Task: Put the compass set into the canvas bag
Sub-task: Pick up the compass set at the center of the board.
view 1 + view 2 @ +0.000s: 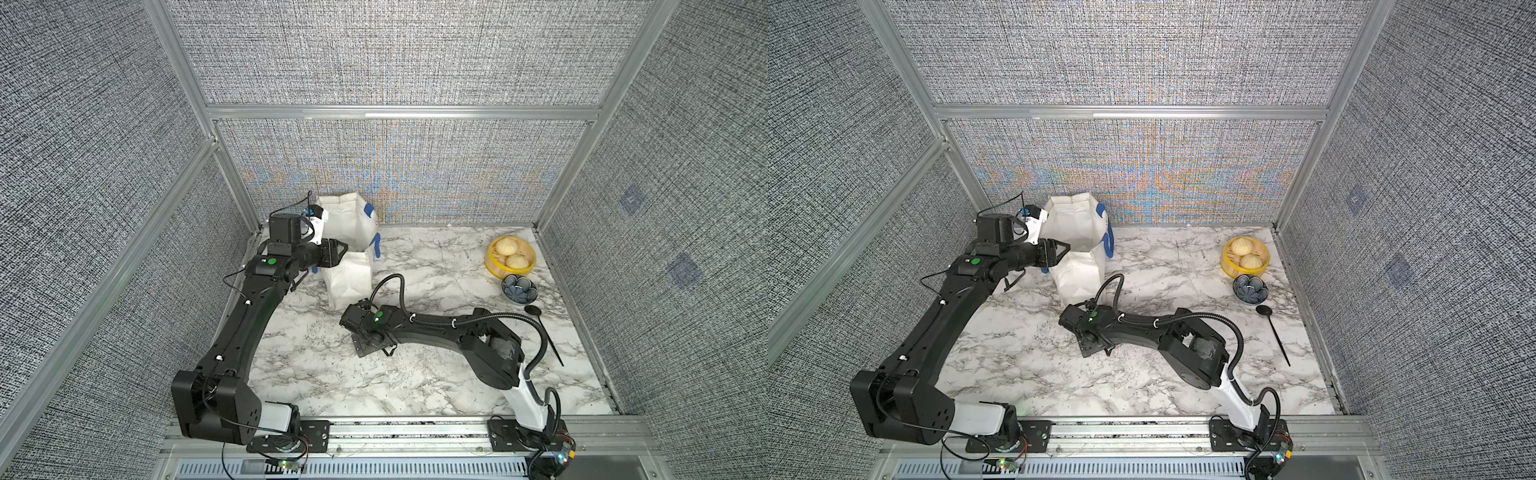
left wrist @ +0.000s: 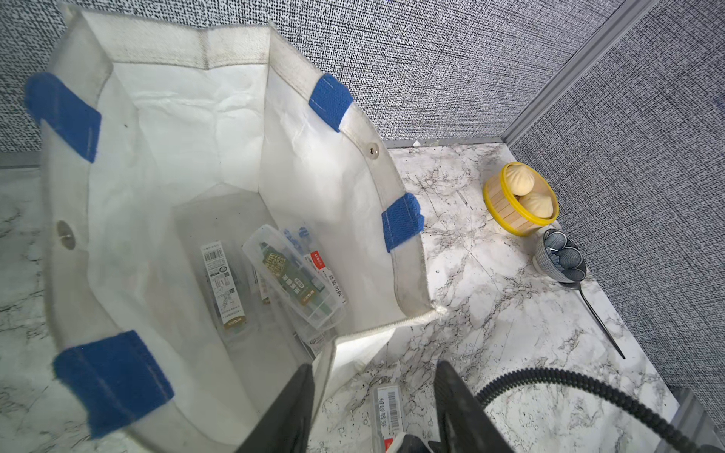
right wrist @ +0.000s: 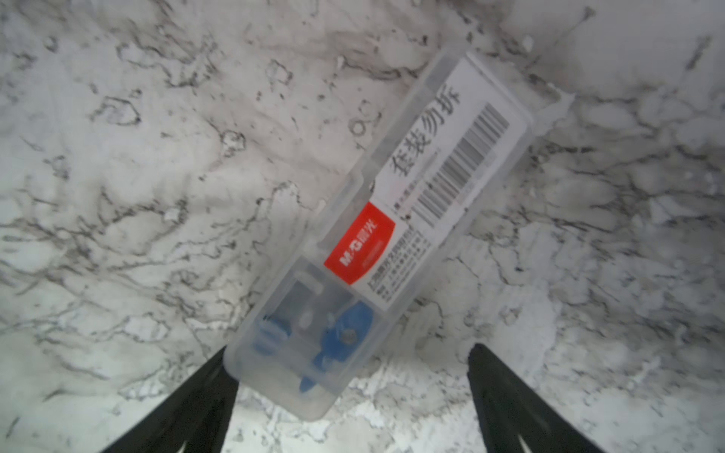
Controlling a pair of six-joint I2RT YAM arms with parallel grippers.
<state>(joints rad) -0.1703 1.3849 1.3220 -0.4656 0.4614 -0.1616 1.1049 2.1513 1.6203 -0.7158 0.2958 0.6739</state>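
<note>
As the compass set (image 3: 392, 219) lies flat, the right hand (image 3: 349, 349) straddles it.

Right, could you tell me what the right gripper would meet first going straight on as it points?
Probably the compass set, whose clear case lies on the marble table with its near end between the open jaws of the right gripper; depth is unclear.

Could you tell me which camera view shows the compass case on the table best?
The right wrist view: nearly the whole clear case shows, with red label, barcode and blue compass. The left wrist view catches only one labelled end; in both top views the right arm hides it.
</note>
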